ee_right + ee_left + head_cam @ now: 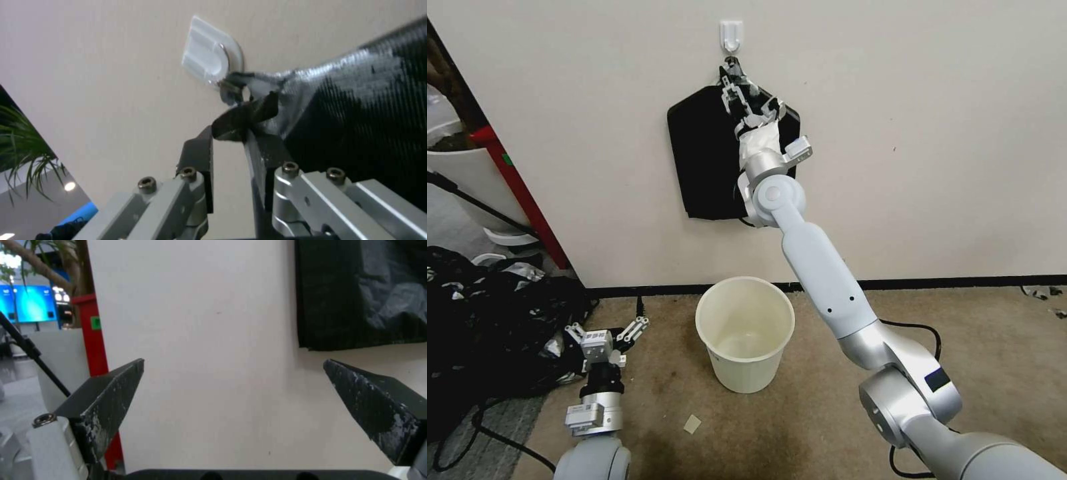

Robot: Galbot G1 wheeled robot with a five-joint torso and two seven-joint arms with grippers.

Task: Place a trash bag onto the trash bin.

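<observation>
While pinched just below the wall hook (731, 35), crumpled tip of the trash bag (242, 118) caught between the closed fingertips of the right gripper (229, 133), right at the grey taped top of the flat black bundle (704, 160) hanging there. Straight beneath, on the carpet and close to the wall, the trash bin (747, 373): upright, mouth up. Just beside the bin, well above the floor, the left gripper (607, 325), fingers spread wide, gripping nothing. Farther out on that side, a heap of black plastic (487, 313).
</observation>
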